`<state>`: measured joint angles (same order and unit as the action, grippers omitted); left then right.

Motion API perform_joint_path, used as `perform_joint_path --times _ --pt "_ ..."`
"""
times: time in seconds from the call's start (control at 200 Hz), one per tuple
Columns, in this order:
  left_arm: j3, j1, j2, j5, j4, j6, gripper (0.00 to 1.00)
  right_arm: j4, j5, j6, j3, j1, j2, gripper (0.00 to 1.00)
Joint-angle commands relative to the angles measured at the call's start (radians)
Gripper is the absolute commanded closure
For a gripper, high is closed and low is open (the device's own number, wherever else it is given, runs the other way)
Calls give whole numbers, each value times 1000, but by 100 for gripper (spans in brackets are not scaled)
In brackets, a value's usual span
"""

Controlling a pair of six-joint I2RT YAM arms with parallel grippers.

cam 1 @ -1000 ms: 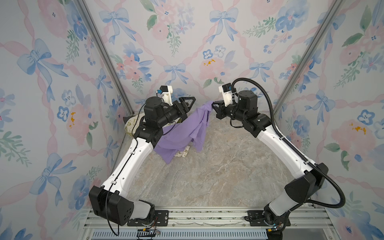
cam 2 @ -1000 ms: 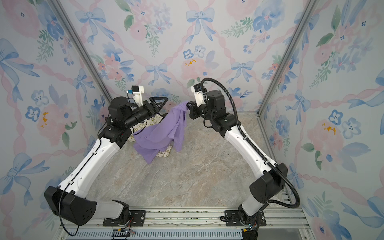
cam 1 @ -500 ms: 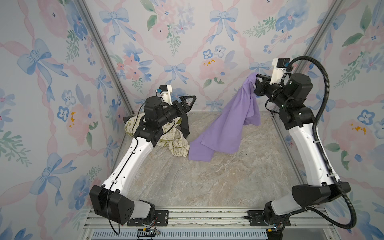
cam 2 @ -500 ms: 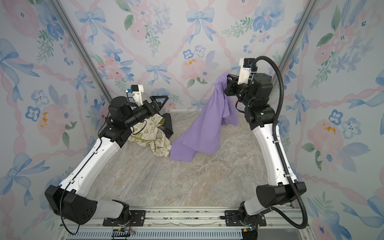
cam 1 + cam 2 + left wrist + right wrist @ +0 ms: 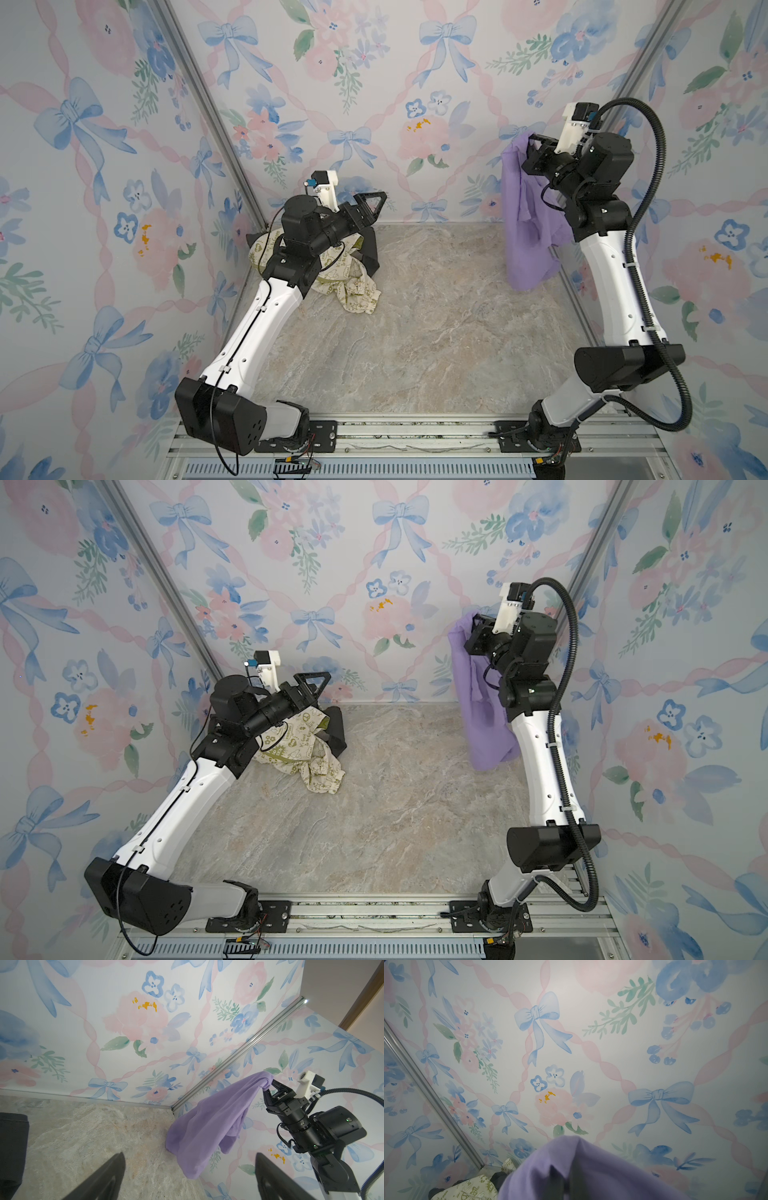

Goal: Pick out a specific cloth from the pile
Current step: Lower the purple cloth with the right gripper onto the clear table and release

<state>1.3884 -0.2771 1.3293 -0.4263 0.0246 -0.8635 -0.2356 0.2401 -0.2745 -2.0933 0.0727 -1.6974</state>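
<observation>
Though limp — the cloth (image 5: 527, 249), thin, smooth lavender.

Pile (image 5: 357, 291) half behind left arm (image 5: 266, 316) — left tool (image 5: 190, 1155) fingers cut off at edge.

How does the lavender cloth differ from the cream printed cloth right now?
Pattern: the lavender cloth is plain; the cream cloth carries olive-green prints.
Support: the lavender cloth hangs from the shut right gripper; the cream cloth lies on the table, ungripped.
Shape: the lavender cloth drapes long; the cream cloth is bunched in the pile.
Both look thin and soft.
</observation>
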Motion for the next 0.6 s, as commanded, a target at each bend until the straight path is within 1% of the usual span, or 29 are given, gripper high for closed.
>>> perform_joint_path --times 0.0,0.335,0.595 --pt "-27 26 -45 -8 13 27 2 3 25 -9 -54 -8 -34 100" --pt "-69 61 -75 -24 21 32 2 -64 30 12 -77 -33 -87 100" --pt "-84 66 -85 -14 31 33 2 -115 -4 52 -65 -90 -91 100"
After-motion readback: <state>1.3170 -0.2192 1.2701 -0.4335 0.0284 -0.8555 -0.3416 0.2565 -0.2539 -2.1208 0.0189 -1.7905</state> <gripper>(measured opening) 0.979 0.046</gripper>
